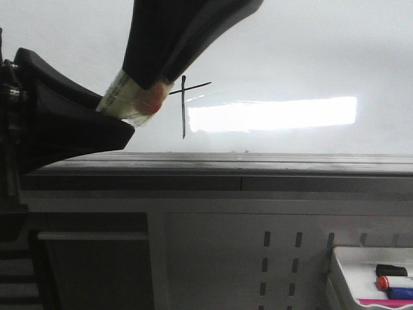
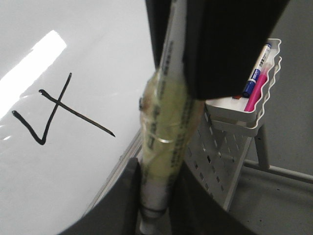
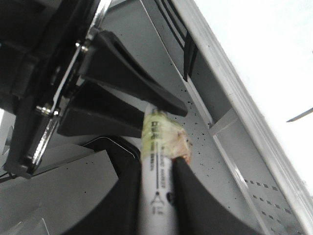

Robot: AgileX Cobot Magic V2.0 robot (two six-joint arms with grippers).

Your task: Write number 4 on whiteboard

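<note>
On whiteboard (image 1: 310, 58), near the middle: 4 (image 2: 54, 110) complete; marker (image 3: 155, 181) between both grippers' closed jaws, handover likely; next, one must release.

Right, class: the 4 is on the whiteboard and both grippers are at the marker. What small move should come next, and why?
Probably the left gripper should open and let go. The number 4 looks finished, the marker seems clear of the whiteboard, and both grippers appear shut on it. The tray lies to the robot's right, so the right gripper could carry it there.
</note>
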